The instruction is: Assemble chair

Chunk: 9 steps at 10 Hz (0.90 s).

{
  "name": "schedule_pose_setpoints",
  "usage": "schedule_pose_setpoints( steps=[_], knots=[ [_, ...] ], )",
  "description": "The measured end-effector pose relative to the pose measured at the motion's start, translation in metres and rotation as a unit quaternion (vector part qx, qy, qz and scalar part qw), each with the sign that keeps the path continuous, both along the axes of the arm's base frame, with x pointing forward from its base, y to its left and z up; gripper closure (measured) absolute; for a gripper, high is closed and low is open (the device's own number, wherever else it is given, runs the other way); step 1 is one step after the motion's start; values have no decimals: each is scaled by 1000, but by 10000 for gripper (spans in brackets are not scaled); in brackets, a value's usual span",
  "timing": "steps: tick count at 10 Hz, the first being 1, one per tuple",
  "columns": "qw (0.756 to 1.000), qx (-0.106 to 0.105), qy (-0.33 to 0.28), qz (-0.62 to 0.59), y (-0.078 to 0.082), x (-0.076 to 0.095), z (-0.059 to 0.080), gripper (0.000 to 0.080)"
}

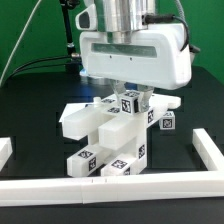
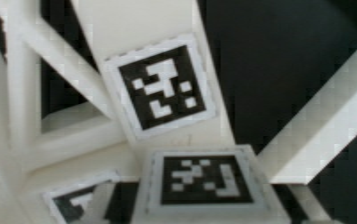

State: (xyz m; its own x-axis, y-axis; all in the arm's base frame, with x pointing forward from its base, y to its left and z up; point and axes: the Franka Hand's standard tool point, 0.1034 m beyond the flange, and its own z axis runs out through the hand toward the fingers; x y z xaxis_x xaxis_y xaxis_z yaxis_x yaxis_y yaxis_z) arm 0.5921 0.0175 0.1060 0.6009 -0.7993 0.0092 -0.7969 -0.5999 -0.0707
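Note:
The chair parts [image 1: 108,135] lie in a heap of matte-white blocks and slotted frames with black-and-white tags at the table's middle. My gripper [image 1: 128,92] is low over the heap's top, right at a small tagged block [image 1: 131,101]. Its fingertips show below the hand, on either side of the block. In the wrist view a tagged block [image 2: 196,182] fills the space between the jaws. A tagged flat face [image 2: 164,88] and slanting white frame bars [image 2: 50,60] lie just beyond it. The fingers show at the bottom, on both sides of the tagged block.
A long plain white border rail [image 1: 110,183] runs along the front, with short rail ends at the exterior view's left [image 1: 5,150] and right [image 1: 208,148]. The large white robot hand [image 1: 135,55] hangs over the heap. The table [image 1: 40,100] is black.

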Motion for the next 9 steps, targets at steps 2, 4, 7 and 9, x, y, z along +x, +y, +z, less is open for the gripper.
schedule_pose_setpoints(
  steps=[2, 4, 7, 9],
  knots=[
    [998, 14, 8, -66, -4, -2, 0, 533],
    [995, 18, 17, -100, -4, -1, 0, 533],
    [982, 25, 33, -185, -4, -1, 1, 533],
    [969, 27, 39, -243, -2, -1, 0, 532]
  ],
)
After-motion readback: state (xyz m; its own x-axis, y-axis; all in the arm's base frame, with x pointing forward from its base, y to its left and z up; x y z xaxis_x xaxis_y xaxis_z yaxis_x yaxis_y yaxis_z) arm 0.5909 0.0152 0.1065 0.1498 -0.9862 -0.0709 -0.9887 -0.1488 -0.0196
